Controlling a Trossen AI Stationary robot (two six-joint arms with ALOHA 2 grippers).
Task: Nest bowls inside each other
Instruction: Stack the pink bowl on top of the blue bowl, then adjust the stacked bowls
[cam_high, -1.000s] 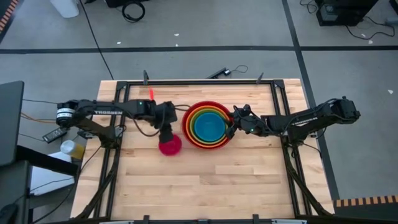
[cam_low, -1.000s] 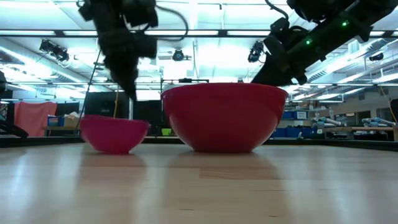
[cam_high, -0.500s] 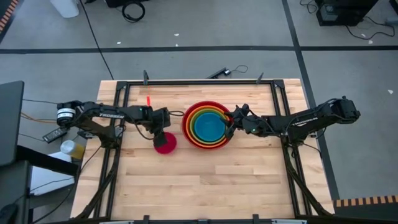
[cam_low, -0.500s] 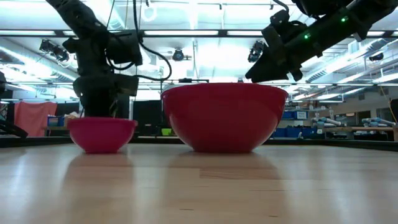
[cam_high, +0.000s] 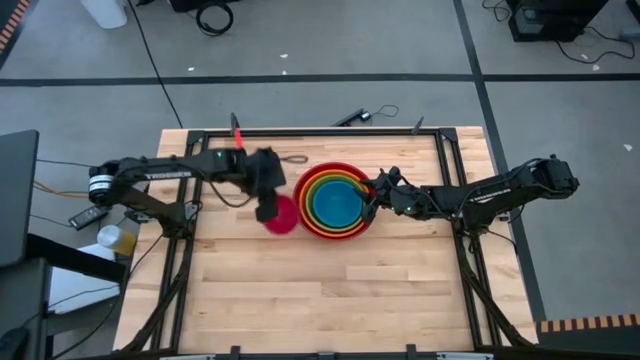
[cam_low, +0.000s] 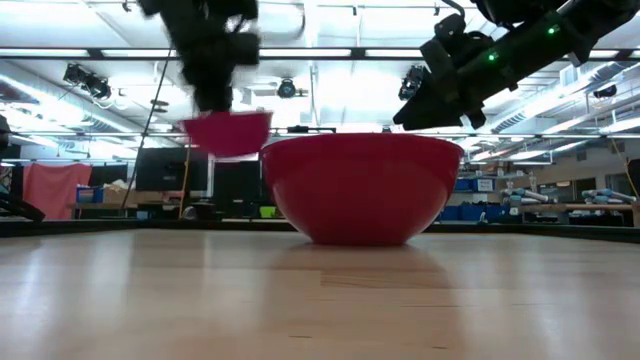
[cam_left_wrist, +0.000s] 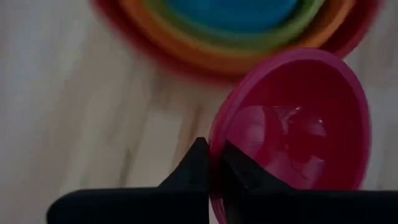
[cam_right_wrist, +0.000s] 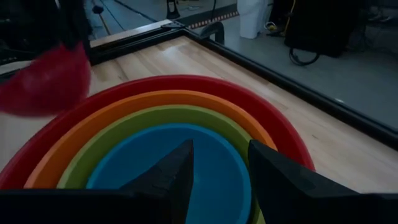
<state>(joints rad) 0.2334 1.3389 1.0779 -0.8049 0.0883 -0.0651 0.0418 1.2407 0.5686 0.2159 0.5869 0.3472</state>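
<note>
The small pink bowl (cam_low: 228, 132) hangs in the air just left of the nested stack, with my left gripper (cam_high: 268, 207) shut on its rim. The stack rests on the table: a red bowl (cam_low: 362, 190) holding orange (cam_right_wrist: 134, 102), green (cam_right_wrist: 152, 118) and blue (cam_high: 336, 203) bowls. My right gripper (cam_high: 372, 200) stands open just above the stack's right rim, its fingers (cam_right_wrist: 168, 177) over the blue and green bowls. It touches nothing that I can see. My left gripper pinches the pink bowl's rim (cam_left_wrist: 216, 146) on the side away from the stack, one finger inside the bowl and one outside. The fingers slant steeply down from above and from the table's left. The bowl is lifted clear of the table, open side up.
Black frame rails (cam_high: 300, 131) run along the table's far edge and both sides. Bare wood (cam_high: 320, 290) stretches from the bowls to the near edge.
My left gripper dropped onto the pink bowl, which first slid a little toward the table's left. It then took hold of the bowl's rim and lifted the bowl clear, carrying it up and toward the stack. My right arm has risen a little.
</note>
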